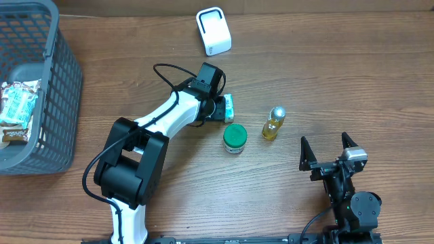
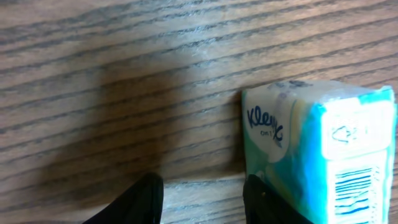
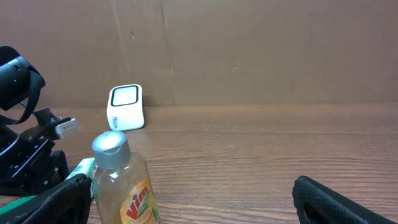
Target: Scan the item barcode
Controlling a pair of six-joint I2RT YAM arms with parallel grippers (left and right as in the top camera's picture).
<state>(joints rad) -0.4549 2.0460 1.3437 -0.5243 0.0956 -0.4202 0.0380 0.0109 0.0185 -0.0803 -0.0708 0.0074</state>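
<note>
Brown wood with dark wavy lines makes up the worktop (image 1: 339, 68), and a flat brown cardboard wall (image 3: 249, 50) stands behind it.

The left pincer (image 2: 204, 186) is partly apart. Its two black fingers (image 2: 146, 202) have only bare wood between them, so it holds nothing. The tissue pack (image 2: 311, 143) lies flat just beside the outer side of one finger. I cannot tell if they touch. The pack is soft and shiny, white and light blue, shaped like a small block. A barcode (image 2: 354, 186) of thin blue lines shows on its top face.

The right pincer (image 1: 324, 139) is well apart from the tissue pack. Its black fingers stand wide apart and hold nothing.

A round jar (image 1: 234, 137) with a green lid stands near the tissue pack. Past the jar from the pack is a small clear bottle (image 1: 273, 124) with yellow liquid inside and a silver cap. The bottle has a yellow and red label.

A white scanner (image 1: 213, 30) with round corners sits away from the tissue pack, toward the cardboard wall. It has a pale window on its front.

A grey plastic basket (image 1: 61, 88) with open grid walls sits far from the tissue pack, at the worktop's edge. Inside it lies a crinkly snack packet (image 1: 17, 108).
</note>
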